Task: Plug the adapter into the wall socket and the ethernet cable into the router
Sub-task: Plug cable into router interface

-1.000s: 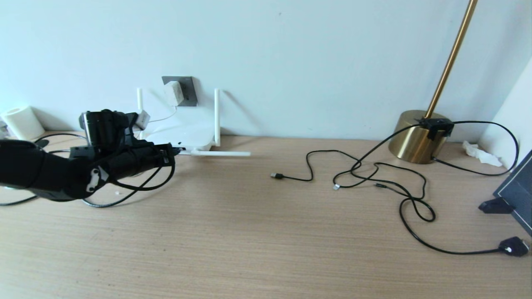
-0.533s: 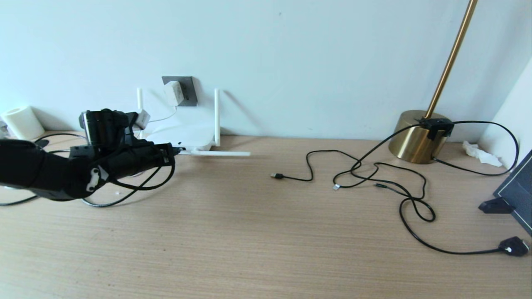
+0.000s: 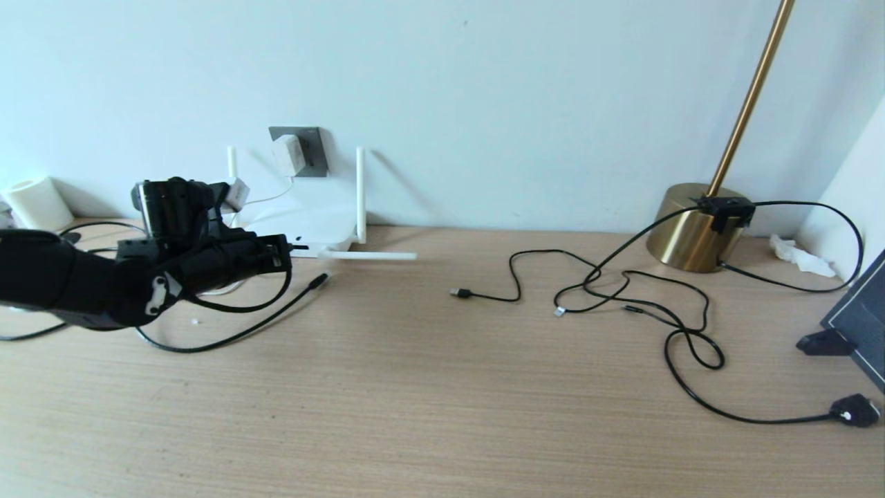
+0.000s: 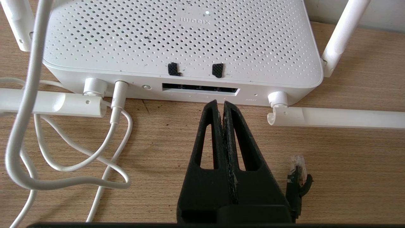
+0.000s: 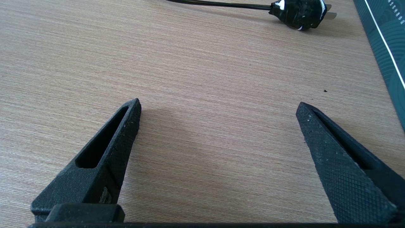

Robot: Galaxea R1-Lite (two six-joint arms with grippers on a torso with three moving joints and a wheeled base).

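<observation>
The white router (image 3: 308, 225) lies against the wall, its dark ports (image 4: 199, 89) facing my left gripper (image 4: 220, 106). That gripper is shut with nothing between its fingers, its tips just short of the ports. The ethernet cable's clear plug (image 4: 297, 166) lies loose on the table beside the gripper, also seen in the head view as the ethernet cable end (image 3: 319, 279). The white adapter (image 3: 285, 155) sits in the dark grey wall socket (image 3: 312, 146) above the router. My right gripper (image 5: 218, 106) hangs open over bare table, out of the head view.
A thin white cord (image 4: 117, 104) loops from the router's back. A paper roll (image 3: 38, 202) stands far left. Black USB cables (image 3: 608, 290), a gold lamp base (image 3: 691, 228), a black plug (image 3: 855, 409) and a dark framed board (image 3: 861, 318) lie to the right.
The ethernet plug, earlier at the left gripper's tips by the router, now lies on the table to the gripper's right, and its cable loop has spread out. The right arm has not moved.
</observation>
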